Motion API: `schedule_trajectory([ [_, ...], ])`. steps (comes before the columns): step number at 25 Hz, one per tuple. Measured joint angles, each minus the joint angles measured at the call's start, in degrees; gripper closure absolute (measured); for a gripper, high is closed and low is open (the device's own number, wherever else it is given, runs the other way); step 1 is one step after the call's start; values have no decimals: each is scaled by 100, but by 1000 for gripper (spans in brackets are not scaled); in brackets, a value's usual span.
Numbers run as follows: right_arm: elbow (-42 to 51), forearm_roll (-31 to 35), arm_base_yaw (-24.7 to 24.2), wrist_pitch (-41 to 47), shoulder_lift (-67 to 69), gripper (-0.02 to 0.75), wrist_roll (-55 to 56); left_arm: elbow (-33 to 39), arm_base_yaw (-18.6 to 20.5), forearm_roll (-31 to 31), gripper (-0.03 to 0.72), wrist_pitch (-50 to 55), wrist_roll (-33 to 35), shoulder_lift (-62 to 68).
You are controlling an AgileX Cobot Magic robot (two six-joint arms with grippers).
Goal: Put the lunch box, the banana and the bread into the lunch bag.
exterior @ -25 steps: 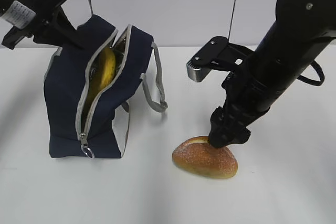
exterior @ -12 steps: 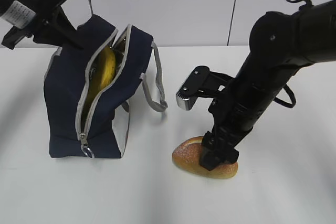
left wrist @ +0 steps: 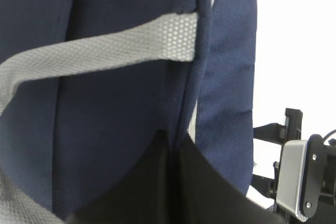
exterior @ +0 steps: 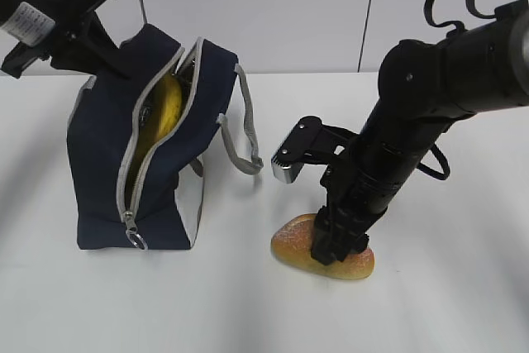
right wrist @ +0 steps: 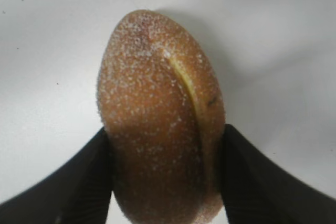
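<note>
Having dropped lower, the right end effector (exterior: pixel 335 245) now clamps both sides of the bread (right wrist: pixel 160 114) on the table (exterior: pixel 248 303).

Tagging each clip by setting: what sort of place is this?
Probably a lab test bench: a bare white tabletop, a plain pale panelled wall, and only staged props, a navy fabric lunch bag and golden-brown crusty roll.

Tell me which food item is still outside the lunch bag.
The bread: it lies on the white table with the right gripper closing around it. The banana already sits inside the open lunch bag.
</note>
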Motion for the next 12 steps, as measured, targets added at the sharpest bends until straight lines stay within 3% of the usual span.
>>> schedule_trajectory([
  [4, -61, 0, 0, 155, 0, 396, 0, 0, 0, 45, 691, 0, 0, 0],
  [12, -1146, -46, 0, 1958, 0, 415, 179, 0, 0, 45, 691, 0, 0, 0],
])
